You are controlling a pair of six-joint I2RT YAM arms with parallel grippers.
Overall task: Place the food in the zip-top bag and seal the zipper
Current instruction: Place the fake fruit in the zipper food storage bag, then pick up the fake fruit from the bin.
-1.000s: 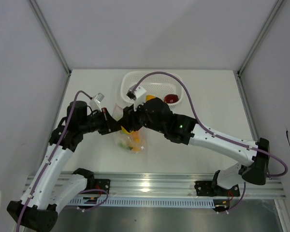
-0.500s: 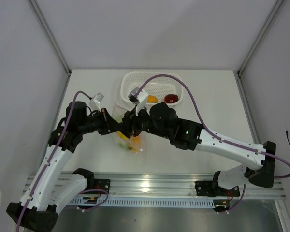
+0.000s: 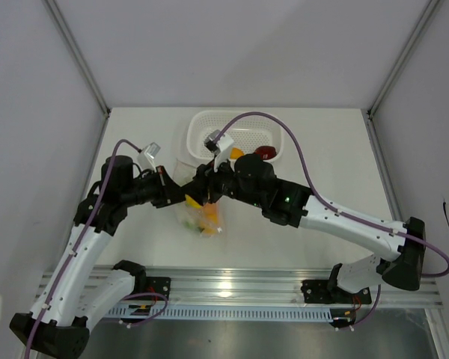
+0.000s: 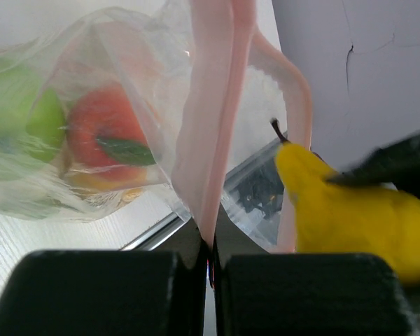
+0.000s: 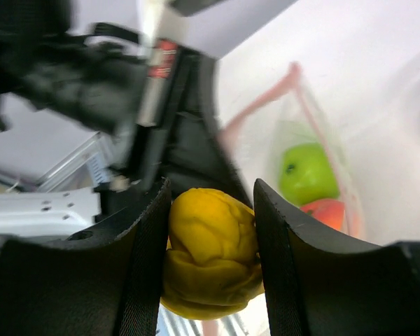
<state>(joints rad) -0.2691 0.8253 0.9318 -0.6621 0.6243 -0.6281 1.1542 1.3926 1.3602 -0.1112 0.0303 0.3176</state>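
Nearest to me, the metal rail (image 3: 232, 283) is running across the near edge of the table (image 3: 135, 239), with my two arm bases sitting on it. Just beyond, left of the middle, the zip-top bag (image 3: 202, 224) is held up crinkled by its mouth, and the food already inside is showing through the plastic: a green apple (image 5: 308, 171) and a peach (image 4: 105, 133) are pressing together, the apple further from the mouth. My left gripper (image 4: 210, 255) is pinching the zipper (image 4: 213, 140) with its jaws fully closed, and the pink strip is rising out of them and splitting into two bands where the mouth is gaping. My right gripper (image 5: 211, 203) is reaching in from the right and clamping a yellow fruit (image 4: 350, 210) between its fingers (image 5: 143, 266), jaws about half spread around it. That fruit is hanging right at the open mouth, just beside the zipper band. My right wrist is crowding the space over the bag and hiding most of its mouth from above. Further off, the white basket (image 3: 202, 120) is sitting at the far middle, holding a dark red apple (image 3: 266, 152) and an orange fruit (image 3: 237, 153). My purple cable (image 3: 269, 120) is arching over it.
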